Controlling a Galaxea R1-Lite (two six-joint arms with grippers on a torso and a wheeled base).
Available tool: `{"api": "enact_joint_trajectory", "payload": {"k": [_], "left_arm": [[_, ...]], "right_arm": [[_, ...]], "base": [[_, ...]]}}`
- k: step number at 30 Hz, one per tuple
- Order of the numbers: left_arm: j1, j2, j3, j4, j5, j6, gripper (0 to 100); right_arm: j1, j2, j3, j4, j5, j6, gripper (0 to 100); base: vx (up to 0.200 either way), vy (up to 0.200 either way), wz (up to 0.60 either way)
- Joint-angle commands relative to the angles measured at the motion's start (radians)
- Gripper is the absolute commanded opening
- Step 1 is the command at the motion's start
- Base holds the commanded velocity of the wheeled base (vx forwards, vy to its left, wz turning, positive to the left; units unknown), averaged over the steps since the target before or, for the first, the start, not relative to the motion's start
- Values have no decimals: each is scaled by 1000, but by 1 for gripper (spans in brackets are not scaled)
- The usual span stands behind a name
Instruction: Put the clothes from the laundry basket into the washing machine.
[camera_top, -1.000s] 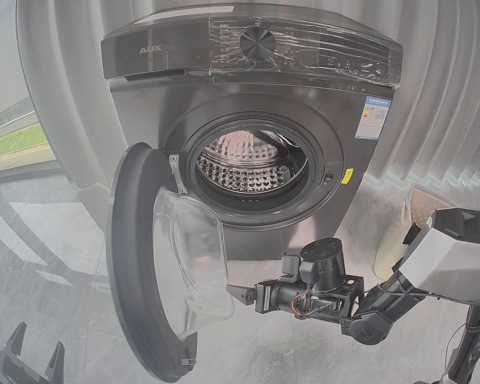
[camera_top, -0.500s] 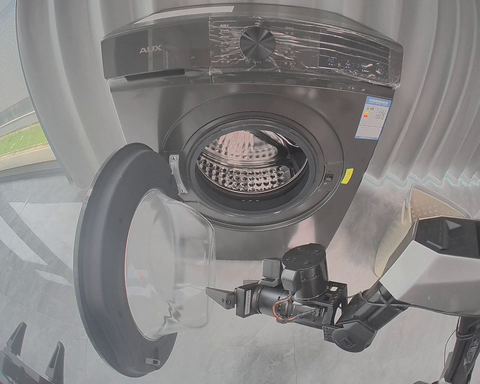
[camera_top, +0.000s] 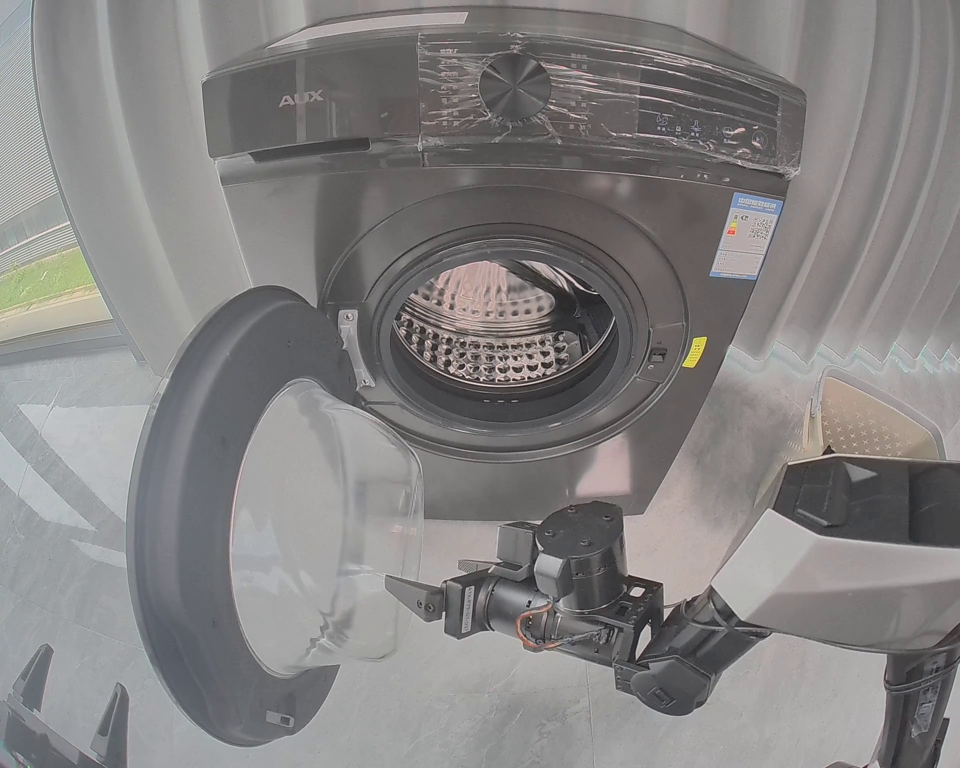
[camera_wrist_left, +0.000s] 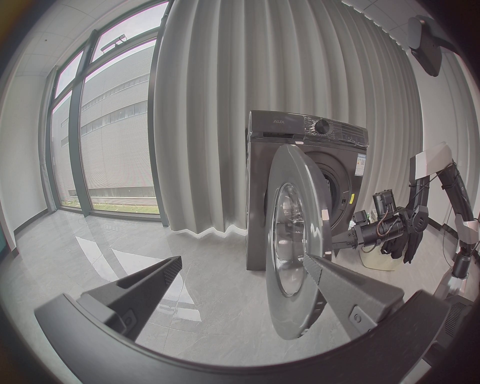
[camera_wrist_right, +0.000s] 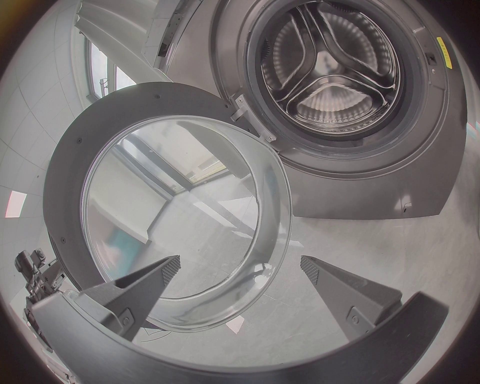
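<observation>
Head view: the washing machine (camera_top: 480, 200) is seen from the front, with its round opening turned toward the robot and the steel drum (camera_top: 490, 335) visible inside. The door (camera_top: 180, 470) stands open on the robot's left, hinged at the left side of the opening, with its glass bowl (camera_top: 330, 520) facing to the right. The right claw (camera_top: 405, 595) is held low in front of the machine. Its long axis is about level and it points to the robot's left, at the lower edge of the glass bowl; whether it touches the bowl cannot be told. The laundry basket (camera_top: 870, 425) stands on the floor at the right of the machine, partly hidden by the right arm. The left claw (camera_top: 78, 690) is seen at the lower left corner.

Left wrist view: the left claw (camera_wrist_left: 240, 270) is spread wide and holds nothing. The door (camera_wrist_left: 295, 240) is shown here from its outer side, nearly edge-on, and the right claw (camera_wrist_left: 336, 241) is seen just beside its rim.

Right wrist view: the right claw (camera_wrist_right: 240, 270) is spread wide and holds nothing. The inner side of the door (camera_wrist_right: 70, 165) and the three ribs of the drum (camera_wrist_right: 330, 65) are shown.
</observation>
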Motion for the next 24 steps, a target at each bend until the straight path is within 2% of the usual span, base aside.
{"api": "enact_joint_trajectory", "payload": {"k": [1,11,19,24], "left_arm": [[0,-18,18,-2,0,0,100],[0,-18,18,-2,0,0,100],[0,-18,18,-2,0,0,100],[0,-18,18,-2,0,0,100]], "right_arm": [[3,24,-8,-3,0,0,100],[-2,7,1,-5,0,5,100],[19,41,-48,-11,-3,6,100],[15,32,-45,-22,-4,8,100]], "base": [[0,0,0],[0,0,0],[0,0,0],[0,0,0]]}}
